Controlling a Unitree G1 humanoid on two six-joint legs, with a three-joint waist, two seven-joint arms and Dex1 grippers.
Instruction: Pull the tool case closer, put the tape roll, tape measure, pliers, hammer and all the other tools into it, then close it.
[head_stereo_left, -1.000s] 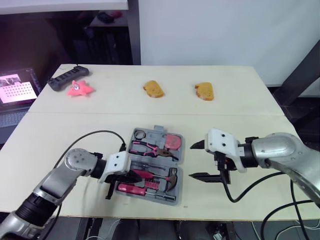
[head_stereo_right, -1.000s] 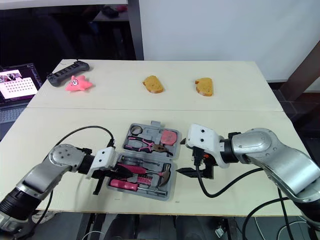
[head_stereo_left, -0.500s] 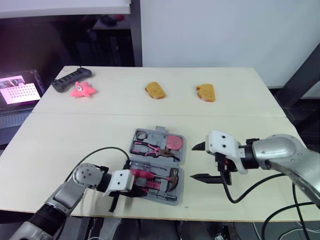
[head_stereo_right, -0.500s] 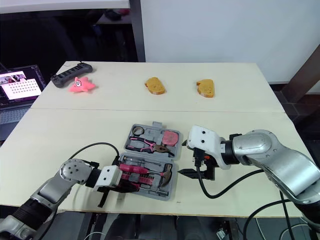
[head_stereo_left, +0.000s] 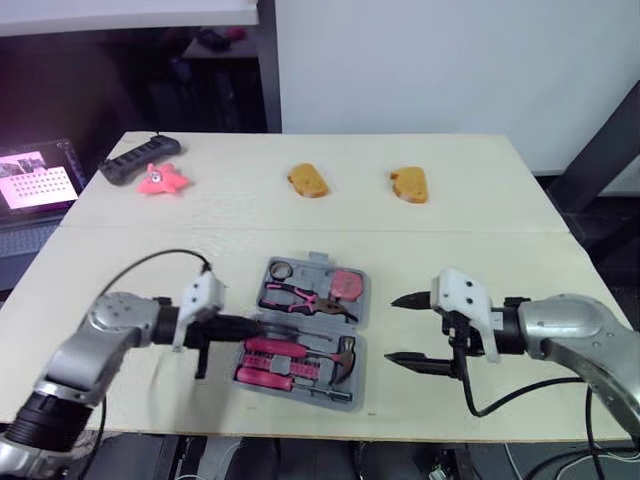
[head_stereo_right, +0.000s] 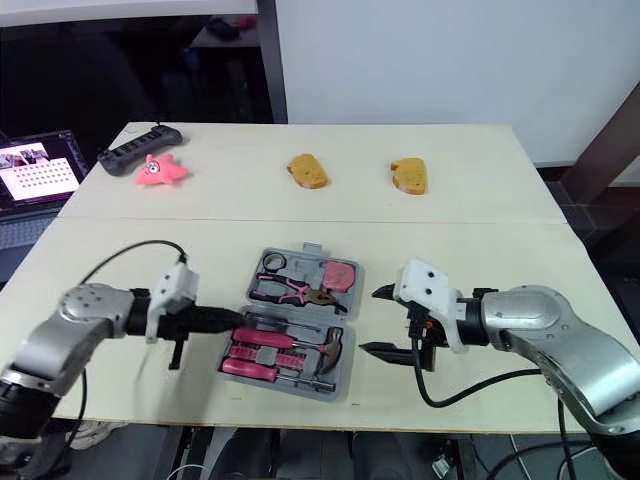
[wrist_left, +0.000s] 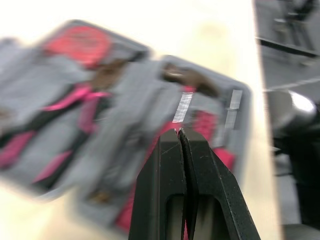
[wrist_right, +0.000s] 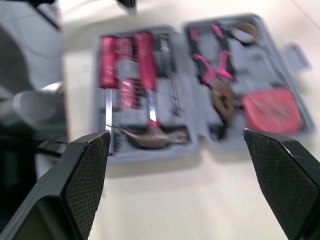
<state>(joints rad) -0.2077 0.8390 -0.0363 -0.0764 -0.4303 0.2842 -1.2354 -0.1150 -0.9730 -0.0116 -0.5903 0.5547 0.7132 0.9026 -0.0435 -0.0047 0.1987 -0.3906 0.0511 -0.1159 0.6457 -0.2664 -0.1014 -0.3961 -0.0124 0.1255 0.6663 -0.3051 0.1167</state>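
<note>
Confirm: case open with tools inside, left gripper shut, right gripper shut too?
Not quite. The right gripper is open, spread wide, as the right wrist view shows. The rest holds: the case is open with tools inside, and the left gripper is shut.

readable text: none | laptop screen (head_stereo_left: 38, 178): marks too small to read
</note>
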